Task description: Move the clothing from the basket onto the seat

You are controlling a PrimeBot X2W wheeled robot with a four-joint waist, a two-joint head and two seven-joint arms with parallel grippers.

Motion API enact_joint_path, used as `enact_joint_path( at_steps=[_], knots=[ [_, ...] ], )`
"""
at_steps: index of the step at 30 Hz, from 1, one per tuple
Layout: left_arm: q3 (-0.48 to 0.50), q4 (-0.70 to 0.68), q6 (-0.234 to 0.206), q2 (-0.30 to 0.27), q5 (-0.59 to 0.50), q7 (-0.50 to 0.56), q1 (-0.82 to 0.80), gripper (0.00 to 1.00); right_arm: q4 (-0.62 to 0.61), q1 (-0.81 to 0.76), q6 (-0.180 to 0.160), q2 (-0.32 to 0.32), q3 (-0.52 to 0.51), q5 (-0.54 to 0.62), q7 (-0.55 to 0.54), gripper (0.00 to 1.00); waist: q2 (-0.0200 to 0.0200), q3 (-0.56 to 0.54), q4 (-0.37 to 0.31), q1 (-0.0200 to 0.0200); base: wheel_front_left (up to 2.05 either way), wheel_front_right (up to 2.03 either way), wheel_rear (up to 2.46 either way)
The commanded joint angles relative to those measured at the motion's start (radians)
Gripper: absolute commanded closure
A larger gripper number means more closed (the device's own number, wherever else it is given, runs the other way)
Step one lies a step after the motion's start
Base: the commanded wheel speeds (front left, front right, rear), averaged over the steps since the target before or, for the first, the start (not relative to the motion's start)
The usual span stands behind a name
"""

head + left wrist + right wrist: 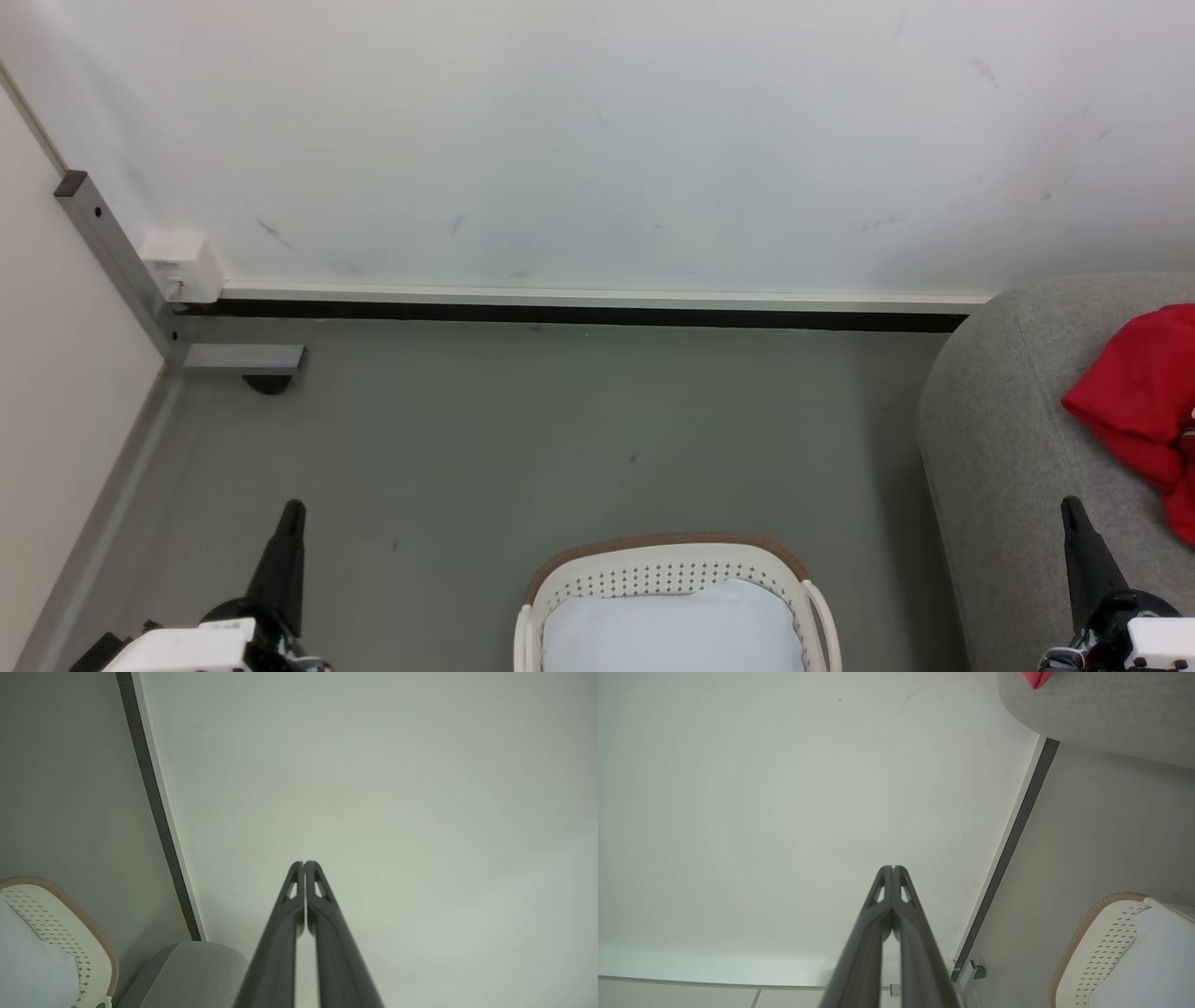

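Dark left gripper (303,863) closed and empty, right gripper (893,867) likewise

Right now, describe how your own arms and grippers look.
The left gripper and right gripper look alike: two long, slim, matte dark-grey fingers tapering to rounded tips, each with a triangular cut-out near the tip. Behind each sits a black base and white boxy wrist housing.

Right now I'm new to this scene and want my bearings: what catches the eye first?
The soft bright red fabric clothing stands out, heaped on the rounded light grey woven seat at the head view's right. At bottom centre stands the oval cream-white perforated plastic basket, a pale smooth mass inside it.
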State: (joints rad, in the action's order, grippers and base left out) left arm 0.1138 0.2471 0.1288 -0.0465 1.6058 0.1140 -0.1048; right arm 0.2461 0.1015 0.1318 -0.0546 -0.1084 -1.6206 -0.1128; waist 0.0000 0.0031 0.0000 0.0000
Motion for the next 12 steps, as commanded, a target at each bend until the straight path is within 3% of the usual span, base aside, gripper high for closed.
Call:
enact_joint_path(
  at_steps=[1, 12],
  knots=[
    [0.001, -0.003, 0.004, -0.007, 0.013, 0.004, -0.008, 1.00, -0.004, 0.012, -0.002, 0.001, -0.005, 0.007, 0.002, 1.00, 0.0000, 0.000, 0.000, 0.0000, 0.00, 0.00, 0.00],
    [0.001, -0.003, 0.004, -0.007, 0.013, 0.004, -0.008, 1.00, -0.004, 0.012, -0.002, 0.001, -0.006, 0.008, 0.001, 1.00, 0.0000, 0.000, 0.000, 0.0000, 0.00, 0.00, 0.00]
  ],
)
